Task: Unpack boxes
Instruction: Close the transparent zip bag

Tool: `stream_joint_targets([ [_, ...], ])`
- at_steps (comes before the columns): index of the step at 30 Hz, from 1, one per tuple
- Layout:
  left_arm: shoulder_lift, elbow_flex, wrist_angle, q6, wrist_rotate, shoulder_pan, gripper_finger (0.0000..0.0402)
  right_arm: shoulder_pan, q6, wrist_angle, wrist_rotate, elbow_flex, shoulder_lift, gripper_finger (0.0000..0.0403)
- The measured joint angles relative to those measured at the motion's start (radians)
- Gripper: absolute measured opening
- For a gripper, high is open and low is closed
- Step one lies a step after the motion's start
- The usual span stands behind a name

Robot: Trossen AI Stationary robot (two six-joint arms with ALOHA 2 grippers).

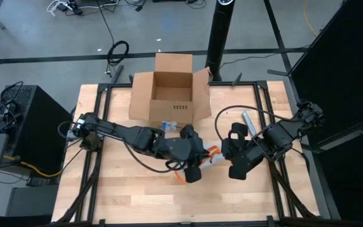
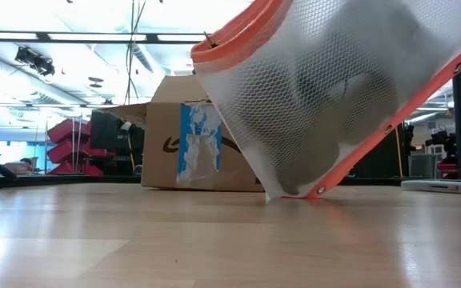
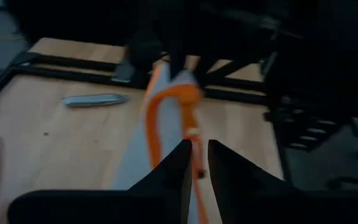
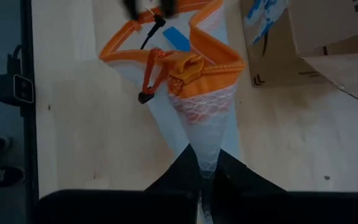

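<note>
brown box (image 1: 169, 94) — white mesh pouch (image 4: 201, 112), orange-edged

An open brown cardboard box (image 1: 171, 94) sits at the far edge of a wooden table (image 1: 118, 195). Nearer, the left gripper (image 1: 193, 171) and right gripper (image 1: 237, 169) meet around an orange-edged pouch (image 1: 212, 154).

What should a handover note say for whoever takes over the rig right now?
Right claw: shut on the mesh pouch, pinching its white netting.
Left claw: slightly open near the pouch's orange edge.
Pouch hangs between both claws, one corner touching the table.
Cardboard box: at the table's far edge, flaps open.
Done: pouch is out of the box.
Left: set the pouch down, release, check the box's inside.
</note>
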Motion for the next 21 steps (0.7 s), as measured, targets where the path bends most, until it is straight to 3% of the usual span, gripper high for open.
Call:
stream_joint_targets([
  [9,0.023,-0.002,0.009,-0.015,-0.077,0.006,0.0091,-0.013,-0.013,0.006,0.003,0.000,-0.004,0.0000],
  [21,0.049,0.000,0.044,0.028,-0.076,0.012,0.0127,-0.026,-0.019,0.015,0.002,0.001,-0.005,0.0000],
])
